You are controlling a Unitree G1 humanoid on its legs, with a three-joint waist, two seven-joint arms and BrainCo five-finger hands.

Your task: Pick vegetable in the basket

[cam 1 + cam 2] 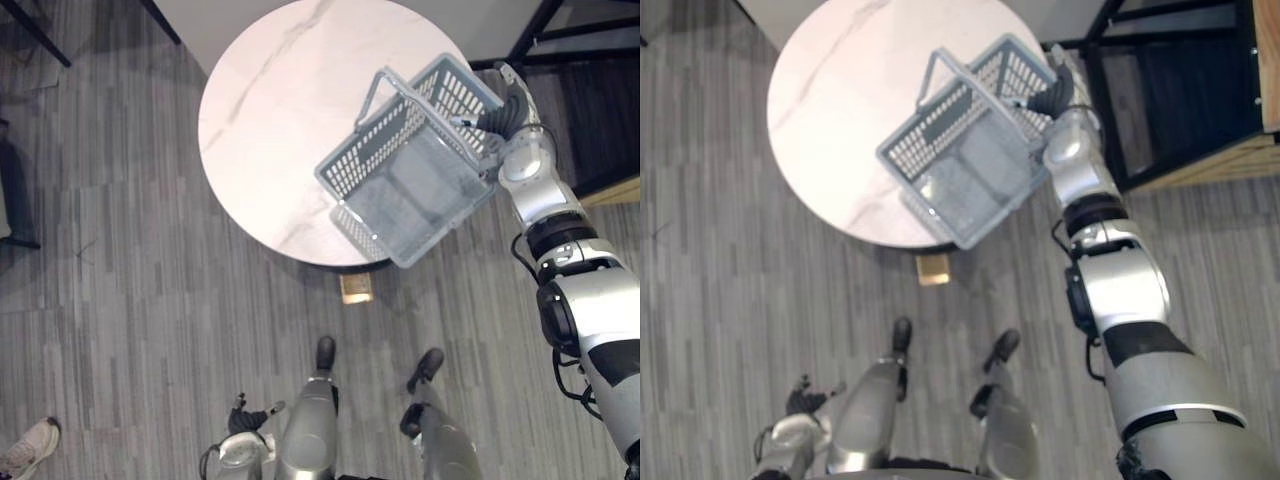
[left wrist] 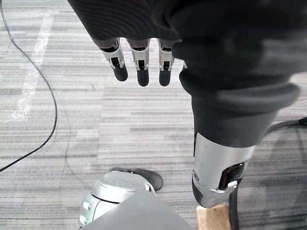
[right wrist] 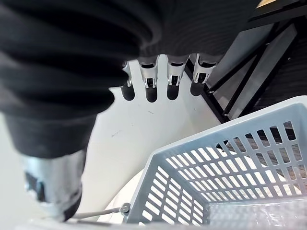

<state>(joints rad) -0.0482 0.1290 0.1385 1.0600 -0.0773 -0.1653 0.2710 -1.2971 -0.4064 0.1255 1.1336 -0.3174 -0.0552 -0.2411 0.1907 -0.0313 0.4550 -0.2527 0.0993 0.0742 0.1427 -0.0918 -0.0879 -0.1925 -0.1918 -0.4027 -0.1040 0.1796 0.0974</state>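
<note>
A grey plastic basket (image 1: 410,175) hangs tilted over the near right edge of the round white table (image 1: 270,110). Its mesh walls and bare floor show, with nothing lying inside. Its one wire handle stands up across its middle. The same handle (image 3: 103,212) runs under the thumb of my right hand (image 1: 508,105), which sits at the basket's far right corner. That thumb hooks over the wire while the fingers (image 3: 152,79) point out past the rim. My left hand (image 1: 245,415) hangs low by my side, its fingers (image 2: 139,67) relaxed over the floor. I see no vegetable.
A small wooden block (image 1: 356,288) lies on the grey plank floor under the table's near edge. A black metal frame (image 1: 560,30) and a wooden edge (image 1: 612,190) stand to the right. A person's shoe (image 1: 30,445) shows at the lower left.
</note>
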